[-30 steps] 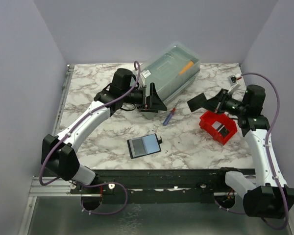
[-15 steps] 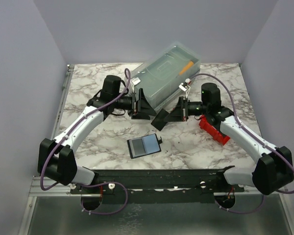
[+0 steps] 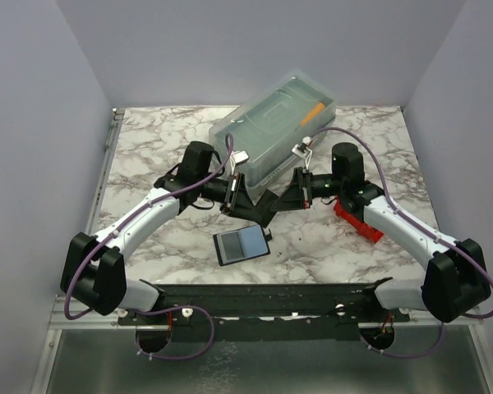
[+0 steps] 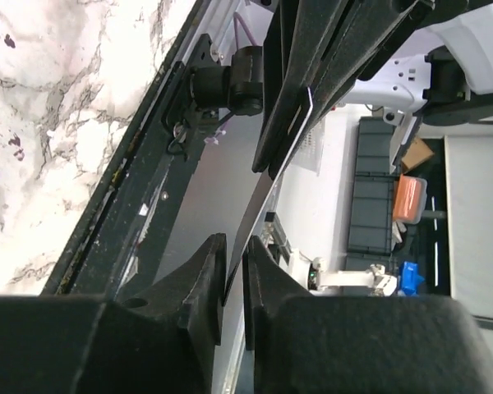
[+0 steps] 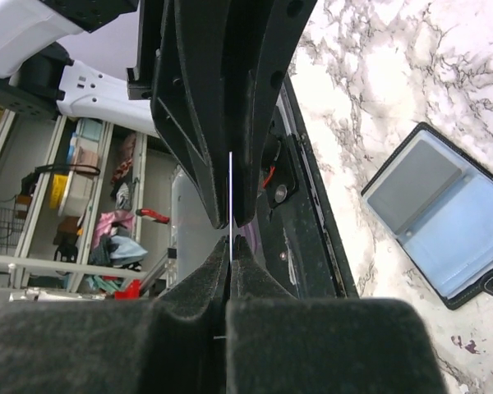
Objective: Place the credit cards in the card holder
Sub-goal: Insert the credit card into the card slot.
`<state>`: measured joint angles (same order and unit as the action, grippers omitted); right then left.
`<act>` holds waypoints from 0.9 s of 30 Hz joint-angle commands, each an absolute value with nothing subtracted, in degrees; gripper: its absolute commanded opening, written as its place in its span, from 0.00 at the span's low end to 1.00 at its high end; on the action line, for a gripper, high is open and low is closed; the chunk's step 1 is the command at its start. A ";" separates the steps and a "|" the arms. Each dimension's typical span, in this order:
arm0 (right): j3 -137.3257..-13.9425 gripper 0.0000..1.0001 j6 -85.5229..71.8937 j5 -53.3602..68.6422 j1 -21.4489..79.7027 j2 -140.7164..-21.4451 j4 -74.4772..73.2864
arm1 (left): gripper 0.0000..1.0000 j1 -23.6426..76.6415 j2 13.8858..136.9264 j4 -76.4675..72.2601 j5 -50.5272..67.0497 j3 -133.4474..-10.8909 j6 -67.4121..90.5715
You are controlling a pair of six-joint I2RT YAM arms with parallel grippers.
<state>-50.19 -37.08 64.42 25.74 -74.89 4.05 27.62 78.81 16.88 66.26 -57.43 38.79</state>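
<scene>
A thin dark credit card hangs above the table between my two grippers. My right gripper is shut on one end of it; in the right wrist view the card shows edge-on as a pale line rising from my gripper. My left gripper faces it from the left. In the left wrist view the card runs slantwise into my left gripper, whose jaws stand narrowly apart around its end. The black card holder lies open on the marble below, pale pockets up.
A large clear lidded box stands at the back centre, just behind both wrists. A red bin sits under the right forearm. The black front rail runs along the table's near edge.
The right arm swung from the right side to the centre with the card. The left gripper came over to meet it, and its jaws narrowed around the card's free end.
</scene>
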 commanded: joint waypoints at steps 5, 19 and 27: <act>-41.64 0.21 -54.47 56.37 26.28 -74.10 23.30 | 0.00 27.64 74.43 13.26 61.17 -58.09 40.27; -25.97 0.37 -76.59 32.17 36.72 -74.84 61.96 | 0.00 25.68 66.48 -14.49 50.98 -45.48 61.29; -25.84 0.32 -74.28 25.85 37.00 -71.82 58.66 | 0.00 25.49 65.46 -18.09 50.09 -42.45 64.71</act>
<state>-25.41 -75.16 32.14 36.77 -73.17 57.65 25.80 66.61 -13.23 51.31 -44.29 61.63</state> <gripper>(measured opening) 0.313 0.020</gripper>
